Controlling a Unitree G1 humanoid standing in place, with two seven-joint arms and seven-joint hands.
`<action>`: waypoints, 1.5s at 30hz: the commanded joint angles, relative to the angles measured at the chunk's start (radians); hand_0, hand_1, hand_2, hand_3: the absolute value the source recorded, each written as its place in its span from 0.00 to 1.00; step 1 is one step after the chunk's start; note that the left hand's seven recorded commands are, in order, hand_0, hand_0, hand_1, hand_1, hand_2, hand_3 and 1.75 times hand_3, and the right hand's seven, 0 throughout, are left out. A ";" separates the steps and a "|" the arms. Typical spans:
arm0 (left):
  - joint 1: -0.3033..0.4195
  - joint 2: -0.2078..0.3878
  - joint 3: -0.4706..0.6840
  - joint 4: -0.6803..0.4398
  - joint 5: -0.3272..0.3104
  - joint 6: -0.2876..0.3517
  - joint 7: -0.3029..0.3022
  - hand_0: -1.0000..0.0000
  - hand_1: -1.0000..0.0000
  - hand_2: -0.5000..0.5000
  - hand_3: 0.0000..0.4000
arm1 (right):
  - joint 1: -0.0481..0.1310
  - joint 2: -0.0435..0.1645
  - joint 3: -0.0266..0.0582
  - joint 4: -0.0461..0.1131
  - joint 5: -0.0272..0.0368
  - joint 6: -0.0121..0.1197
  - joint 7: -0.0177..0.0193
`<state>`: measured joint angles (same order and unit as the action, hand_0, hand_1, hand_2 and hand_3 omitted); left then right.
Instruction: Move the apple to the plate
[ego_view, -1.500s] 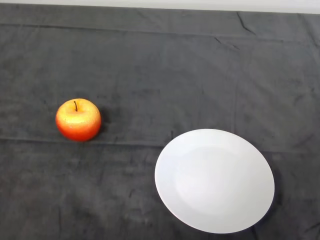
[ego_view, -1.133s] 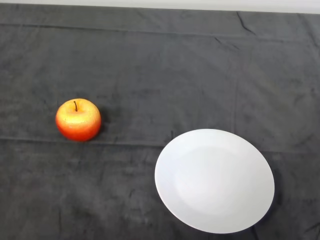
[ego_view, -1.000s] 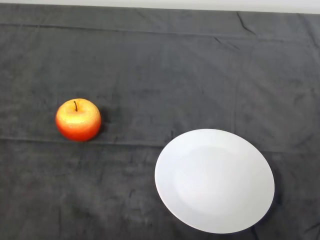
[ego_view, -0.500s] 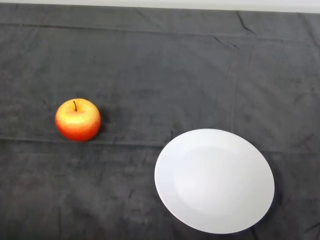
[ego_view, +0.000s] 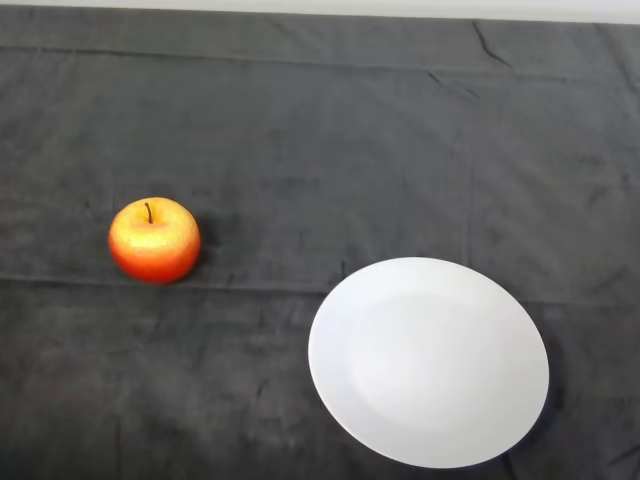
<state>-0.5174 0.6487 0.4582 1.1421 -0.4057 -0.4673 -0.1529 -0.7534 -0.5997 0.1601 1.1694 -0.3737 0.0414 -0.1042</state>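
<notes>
A red and yellow apple (ego_view: 154, 240) with a dark stem stands upright on the dark cloth at the left of the head view. A round white plate (ego_view: 428, 361) lies on the cloth at the lower right, with nothing on it. The apple and the plate are well apart.
The dark cloth (ego_view: 320, 130) covers the table and has a few creases. The table's far edge runs along the top of the view.
</notes>
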 joint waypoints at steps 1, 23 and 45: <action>-0.061 -0.020 -0.020 -0.015 0.024 0.008 -0.022 1.00 1.00 0.50 0.00 | 0.024 -0.006 -0.0075 0.001 0.0068 0.002 0.0009; -0.136 -0.170 -0.239 -0.008 0.211 -0.009 -0.199 1.00 1.00 0.50 0.00 | 0.027 -0.007 -0.0081 -0.005 0.0074 0.005 0.0018; -0.141 -0.240 -0.377 -0.073 0.325 -0.062 -0.309 1.00 1.00 0.50 0.00 | 0.029 -0.007 -0.0088 -0.010 0.0079 0.007 0.0027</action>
<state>-0.6125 0.4122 0.0930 1.0963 -0.0954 -0.5161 -0.4571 -0.7536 -0.6026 0.1592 1.1682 -0.3733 0.0385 -0.1043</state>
